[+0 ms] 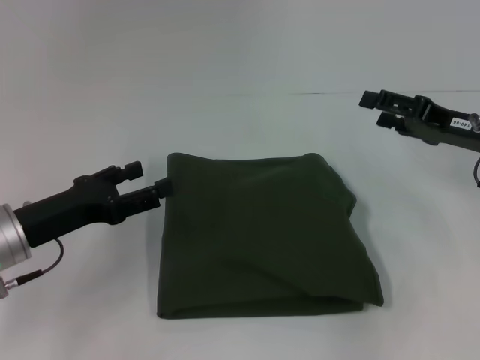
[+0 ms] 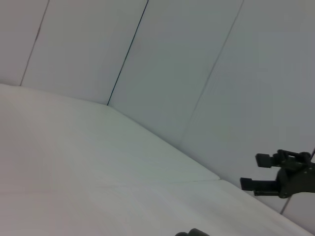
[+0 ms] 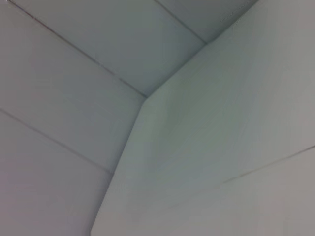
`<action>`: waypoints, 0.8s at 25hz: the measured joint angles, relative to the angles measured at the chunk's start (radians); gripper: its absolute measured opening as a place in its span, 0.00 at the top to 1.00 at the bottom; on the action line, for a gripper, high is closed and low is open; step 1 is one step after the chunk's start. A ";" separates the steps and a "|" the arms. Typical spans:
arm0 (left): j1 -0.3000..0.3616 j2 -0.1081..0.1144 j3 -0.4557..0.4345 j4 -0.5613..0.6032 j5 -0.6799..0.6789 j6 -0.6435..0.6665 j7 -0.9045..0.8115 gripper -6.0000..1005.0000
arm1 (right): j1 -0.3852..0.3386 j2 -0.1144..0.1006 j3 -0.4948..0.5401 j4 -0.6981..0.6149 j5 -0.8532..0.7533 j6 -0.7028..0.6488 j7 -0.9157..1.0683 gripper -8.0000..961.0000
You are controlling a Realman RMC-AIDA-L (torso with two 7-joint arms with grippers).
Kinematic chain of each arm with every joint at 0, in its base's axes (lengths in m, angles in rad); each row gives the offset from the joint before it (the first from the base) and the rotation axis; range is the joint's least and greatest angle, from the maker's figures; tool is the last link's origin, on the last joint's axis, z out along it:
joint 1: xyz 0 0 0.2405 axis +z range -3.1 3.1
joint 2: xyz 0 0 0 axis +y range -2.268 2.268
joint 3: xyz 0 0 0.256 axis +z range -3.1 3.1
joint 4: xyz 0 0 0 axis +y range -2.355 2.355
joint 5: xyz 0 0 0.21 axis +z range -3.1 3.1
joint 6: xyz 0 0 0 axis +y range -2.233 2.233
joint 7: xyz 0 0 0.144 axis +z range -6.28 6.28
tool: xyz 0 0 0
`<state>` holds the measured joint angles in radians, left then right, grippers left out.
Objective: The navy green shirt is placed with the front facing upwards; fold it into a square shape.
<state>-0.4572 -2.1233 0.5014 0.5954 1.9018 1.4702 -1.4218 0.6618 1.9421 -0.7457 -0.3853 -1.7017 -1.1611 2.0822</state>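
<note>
The navy green shirt (image 1: 262, 236) lies folded into a rough square in the middle of the white table, plain side up, with no lettering showing. My left gripper (image 1: 148, 178) sits at the shirt's far left corner. It is open, and its lower fingertip (image 1: 162, 187) hovers above the cloth edge with nothing held. My right gripper (image 1: 375, 109) hovers open, up and off to the right of the shirt, clear of it. The left wrist view shows that right gripper (image 2: 253, 171) in the distance. The right wrist view shows only table and wall.
The white table (image 1: 247, 120) stretches around the shirt on all sides. Pale wall panels (image 2: 187, 64) stand behind it. A thin seam line (image 1: 390, 91) runs along the far right of the table.
</note>
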 joint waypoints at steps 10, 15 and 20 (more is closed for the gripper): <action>-0.032 -0.010 0.001 -0.005 -0.028 -0.152 -0.031 0.12 | -0.002 -0.005 -0.132 -0.015 0.000 -0.088 0.011 0.15; -0.060 -0.013 0.010 -0.013 -0.022 -0.268 -0.082 0.12 | -0.007 -0.006 -0.202 -0.011 -0.028 -0.102 0.035 0.15; -0.084 -0.007 0.024 -0.026 -0.017 -0.319 -0.116 0.12 | -0.027 -0.004 -0.194 -0.018 -0.080 -0.130 0.049 0.16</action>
<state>-0.5416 -2.1306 0.5251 0.5690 1.8849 1.1509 -1.5376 0.6349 1.9377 -0.9399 -0.4028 -1.7822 -1.2908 2.1309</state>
